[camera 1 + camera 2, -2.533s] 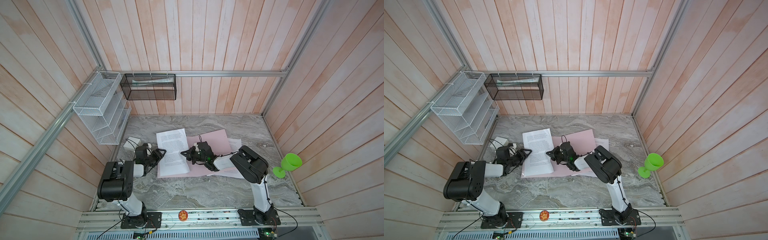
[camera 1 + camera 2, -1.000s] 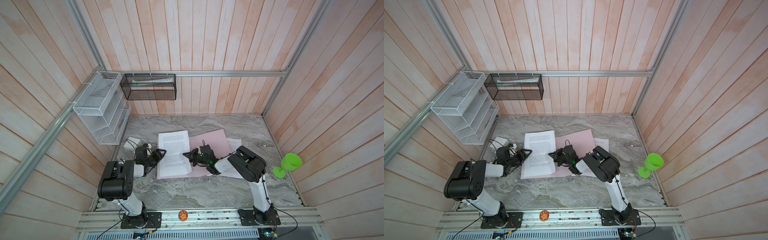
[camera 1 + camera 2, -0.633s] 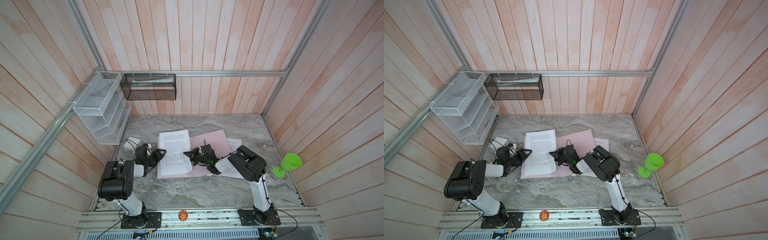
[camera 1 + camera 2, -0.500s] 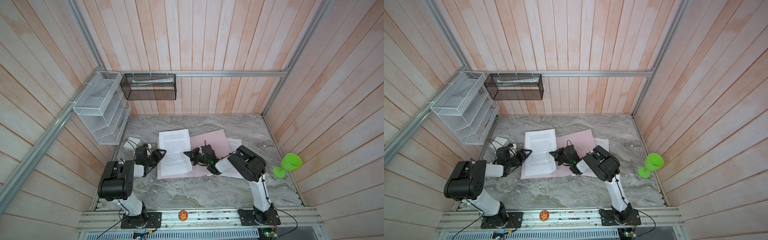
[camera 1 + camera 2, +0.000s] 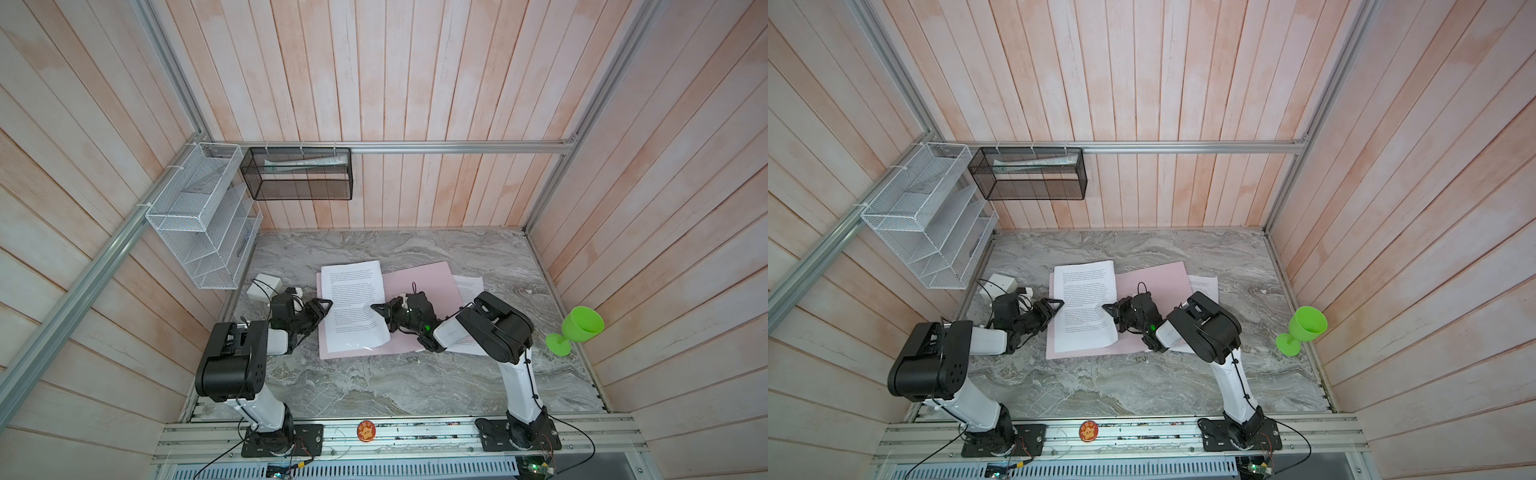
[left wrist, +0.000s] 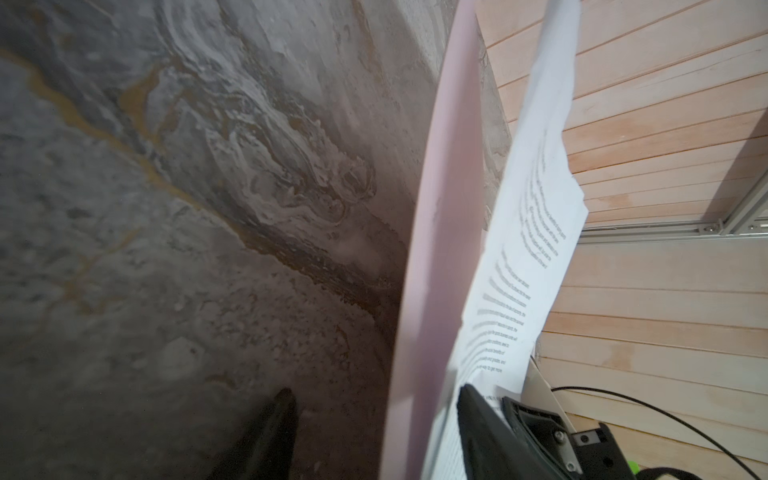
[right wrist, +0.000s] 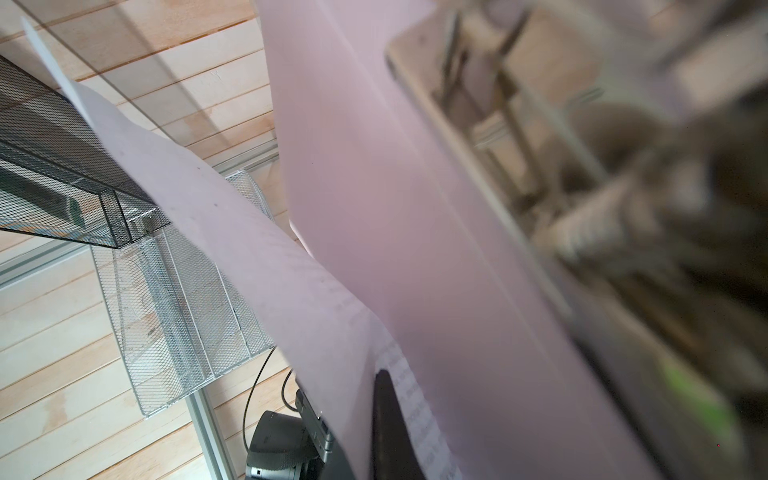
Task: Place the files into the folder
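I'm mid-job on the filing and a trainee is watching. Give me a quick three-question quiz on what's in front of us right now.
1. True or false: the pink folder lies open on the table.
2. The right gripper is: A) wide open; B) shut on the edge of the printed sheet; C) out of view.
3. What passes between the open jaws of the left gripper?
Key: 1 true. 2 B. 3 the left edges of the folder and the sheet.
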